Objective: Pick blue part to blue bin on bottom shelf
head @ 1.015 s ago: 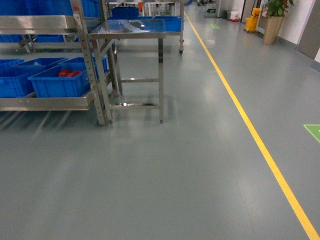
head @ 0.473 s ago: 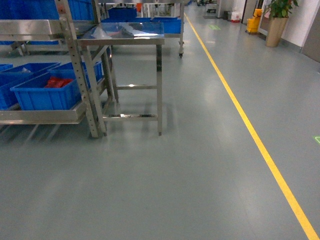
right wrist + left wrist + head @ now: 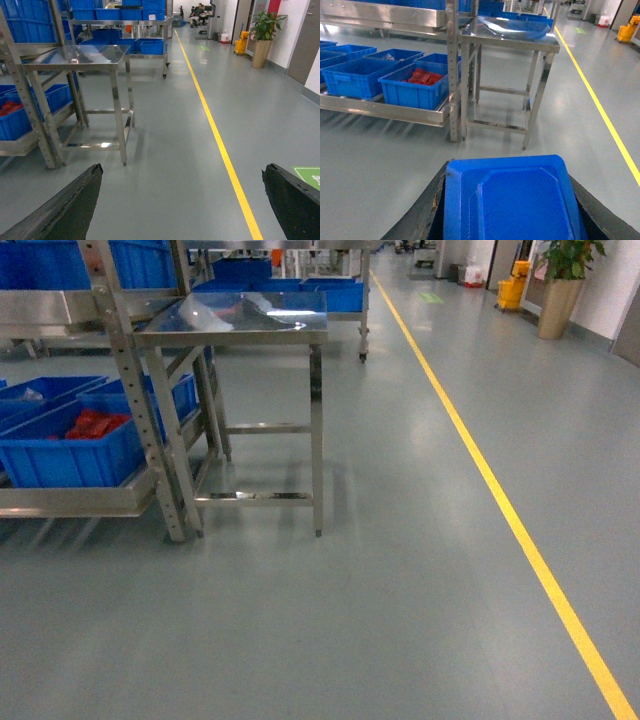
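The left gripper [image 3: 507, 220] is clamped on a blue part [image 3: 512, 200]: in the left wrist view the flat, tray-like moulded piece fills the space between the two dark fingers [image 3: 422, 215], touching both, its face turned up toward the camera. The right gripper [image 3: 182, 200] stands wide apart with nothing in it; only grey floor [image 3: 175, 165] shows between its black fingers [image 3: 65, 210].

The bottom shelf [image 3: 70, 500] lies low at the left of the head view, a steel level with a shiny front rail. On it sit open blue bins side by side. The nearest bin [image 3: 70, 450] holds a heap of red parts [image 3: 95, 425]. The bin behind it [image 3: 150, 395] shows no contents from here. A further bin [image 3: 40, 390] at the far left has something pale in its corner, too small to make out. In the left wrist view the same row runs leftward: the bin with red parts [image 3: 417, 87], then a bin [image 3: 355, 77] whose inside looks plain blue, then more cut off by the edge.

Just beside the shelf's upright post [image 3: 135, 390] stands a steel table; its tabletop [image 3: 235, 315] is bare and glossy. Above the bottom shelf, an upper level [image 3: 60, 305] holds more blue bins [image 3: 50, 265], contents hidden. A yellow line [image 3: 500, 500] runs along the floor to the right, well apart from the rack.
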`<state>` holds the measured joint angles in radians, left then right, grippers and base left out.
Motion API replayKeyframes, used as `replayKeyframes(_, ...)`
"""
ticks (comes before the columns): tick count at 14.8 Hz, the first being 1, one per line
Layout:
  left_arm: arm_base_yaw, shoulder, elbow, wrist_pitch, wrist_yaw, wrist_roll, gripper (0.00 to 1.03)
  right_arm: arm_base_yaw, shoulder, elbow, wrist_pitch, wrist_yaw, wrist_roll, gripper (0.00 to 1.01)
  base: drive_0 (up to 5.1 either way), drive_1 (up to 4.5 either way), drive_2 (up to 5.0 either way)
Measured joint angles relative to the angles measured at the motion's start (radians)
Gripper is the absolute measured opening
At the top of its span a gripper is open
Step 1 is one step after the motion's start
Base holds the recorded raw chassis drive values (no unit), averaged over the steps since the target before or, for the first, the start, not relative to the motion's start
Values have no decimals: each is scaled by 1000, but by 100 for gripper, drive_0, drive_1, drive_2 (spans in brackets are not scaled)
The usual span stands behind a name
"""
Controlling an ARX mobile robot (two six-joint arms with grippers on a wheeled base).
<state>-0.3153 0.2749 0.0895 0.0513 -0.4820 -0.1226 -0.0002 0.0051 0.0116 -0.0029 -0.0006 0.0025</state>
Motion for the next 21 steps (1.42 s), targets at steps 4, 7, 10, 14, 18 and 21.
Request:
replayKeyframes(4,0,0,0,-3,0,0,44,0,0,0,-3,0,0,98,-4,411,-419)
replayKeyframes(7,0,1,0,-5,0,0,44,0,0,0,-1,0,0,98,-4,411,-419)
replayKeyframes(10,0,1,0,-2,0,0,44,0,0,0,-2,0,0,98,-7,408,-423)
replayKeyframes(14,0,0,0,-3,0,0,44,0,0,0,-4,0,0,98,-9,406,-424)
replayKeyframes(18,0,1,0,-4,0,0,44,0,0,0,-3,0,0,98,-3,412,-418)
replayKeyframes(21,0,0,0,-3,0,0,44,0,0,0,-5,0,0,98,4,419,-411)
